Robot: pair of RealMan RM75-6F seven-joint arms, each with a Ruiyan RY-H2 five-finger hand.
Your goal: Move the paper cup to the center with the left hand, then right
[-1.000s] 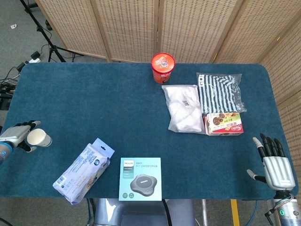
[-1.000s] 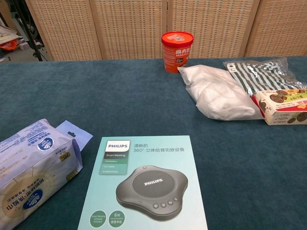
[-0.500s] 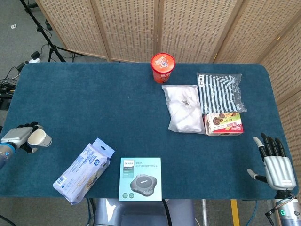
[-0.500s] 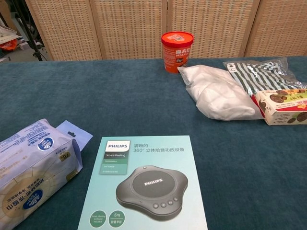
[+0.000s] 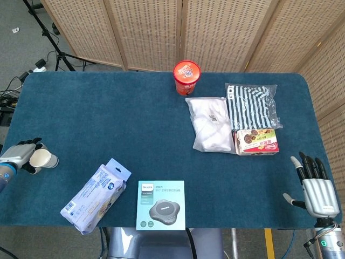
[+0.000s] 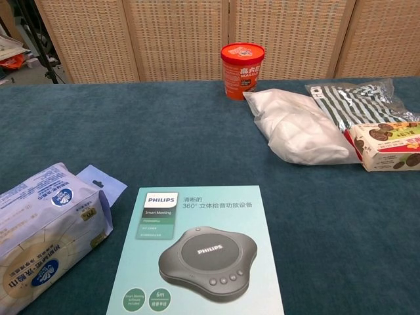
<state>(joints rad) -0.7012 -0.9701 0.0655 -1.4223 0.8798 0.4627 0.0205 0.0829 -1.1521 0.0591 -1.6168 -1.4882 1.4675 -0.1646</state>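
Observation:
The small white paper cup [image 5: 43, 159] is at the far left edge of the blue table [image 5: 118, 124], its open mouth turned up toward the head view. My left hand [image 5: 19, 156] wraps its fingers around the cup from the left. My right hand [image 5: 314, 186] stands near the table's front right corner, fingers spread, holding nothing. The chest view shows neither hand nor the cup.
A red noodle tub [image 5: 186, 76] stands at the back centre. A white bag [image 5: 210, 124], a striped packet [image 5: 252, 105] and a cookie box [image 5: 257, 141] lie on the right. A wipes pack [image 5: 96, 195] and a Philips box [image 5: 160, 205] lie along the front edge.
My left hand and the cup have shifted only a little, staying at the left edge. The right hand has not moved.

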